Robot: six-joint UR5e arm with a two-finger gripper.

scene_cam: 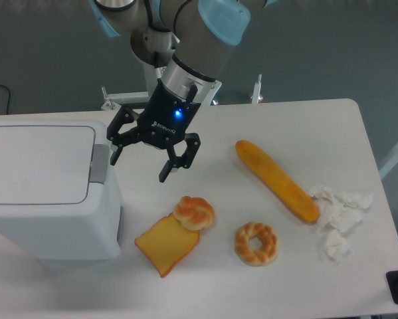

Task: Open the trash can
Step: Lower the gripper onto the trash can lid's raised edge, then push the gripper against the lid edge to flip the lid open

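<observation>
Hovering with its jaws spread wide and nothing held, the gripper (138, 161) looks to be in the approach step, needing next to shift toward the grey push tab (99, 163) of the closed trash can (46, 193) just beside it.

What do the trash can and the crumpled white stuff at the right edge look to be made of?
The trash can looks like smooth white moulded plastic, going by its rounded corners and even sheen, with a matte grey push tab. The crumpled white wads look like tissue or paper: thin, creased and irregular.
</observation>
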